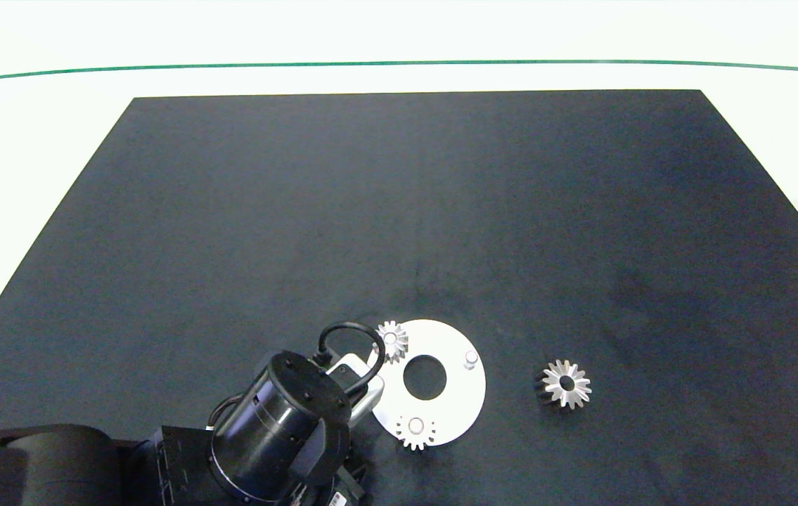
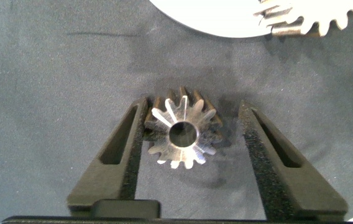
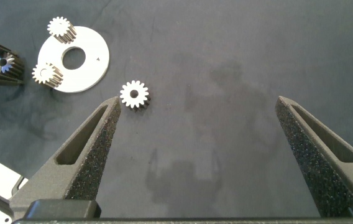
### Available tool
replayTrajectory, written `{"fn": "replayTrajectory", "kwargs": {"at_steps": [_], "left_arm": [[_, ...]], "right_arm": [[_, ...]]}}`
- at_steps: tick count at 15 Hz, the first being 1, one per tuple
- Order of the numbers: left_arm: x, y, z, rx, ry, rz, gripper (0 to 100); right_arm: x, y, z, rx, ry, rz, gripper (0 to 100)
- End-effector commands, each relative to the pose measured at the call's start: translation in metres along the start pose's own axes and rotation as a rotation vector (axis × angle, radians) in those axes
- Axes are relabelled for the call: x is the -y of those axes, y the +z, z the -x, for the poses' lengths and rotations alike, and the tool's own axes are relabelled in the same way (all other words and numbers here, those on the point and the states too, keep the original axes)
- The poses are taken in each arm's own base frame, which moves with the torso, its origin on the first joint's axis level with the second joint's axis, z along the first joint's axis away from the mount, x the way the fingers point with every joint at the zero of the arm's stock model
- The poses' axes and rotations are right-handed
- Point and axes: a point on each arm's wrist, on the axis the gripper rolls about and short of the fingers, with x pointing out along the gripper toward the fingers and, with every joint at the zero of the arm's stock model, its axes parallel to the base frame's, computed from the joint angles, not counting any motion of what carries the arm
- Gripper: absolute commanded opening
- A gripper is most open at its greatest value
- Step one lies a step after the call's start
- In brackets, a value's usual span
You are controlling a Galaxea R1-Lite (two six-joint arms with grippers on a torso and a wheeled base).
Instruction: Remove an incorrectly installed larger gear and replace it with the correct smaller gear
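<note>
The larger gear (image 1: 566, 383) (image 3: 134, 94) lies alone on the dark mat, right of the white round plate (image 1: 455, 407). Two small gears (image 1: 391, 341) (image 1: 416, 430) sit on that plate, and a bare peg (image 1: 470, 358) stands at its right side. In the left wrist view the smaller gear (image 2: 179, 134) lies on the mat beside the plate, between the fingers of my left gripper (image 2: 193, 106). That gripper is open; one finger touches the gear, the other stands off it. My left arm (image 1: 279, 422) hides this gear in the head view. My right gripper (image 3: 197, 102) hangs open and empty above the mat.
The plate (image 3: 92, 65) has a large centre hole. The dark mat (image 1: 399, 211) covers most of the white table, whose pale surface borders it at the left, right and far side.
</note>
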Motion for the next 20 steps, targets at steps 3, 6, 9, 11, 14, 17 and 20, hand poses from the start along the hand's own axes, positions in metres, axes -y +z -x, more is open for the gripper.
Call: {"fn": "replayTrajectory", "kwargs": {"at_steps": [3,6,9,11,14,17,20], "left_arm": [[0.0,-0.001,-0.001,-0.006,0.002,0.0,45],[0.0,-0.005,-0.001,-0.01,0.002,-0.003,39],[0.001,-0.005,-0.001,-0.012,0.0,-0.008,33],[0.002,-0.006,-0.001,-0.013,-0.003,-0.017,30],[0.0,-0.002,0.005,0.013,-0.003,-0.009,24],[-0.007,0.006,0.017,0.062,0.006,-0.022,19],[-0.015,0.021,0.036,0.084,0.011,-0.053,19]], "right_arm": [[0.0,0.0,0.0,-0.003,0.003,0.003,100],[0.0,0.0,0.001,0.005,0.011,0.002,100],[0.0,0.0,0.001,0.006,0.014,0.002,100],[0.0,0.0,0.002,0.007,0.016,0.002,100],[0.0,0.0,0.002,0.007,0.016,0.002,100],[0.0,0.0,0.002,0.007,0.016,0.002,100],[0.0,0.0,0.002,0.009,0.015,0.003,100]]}}
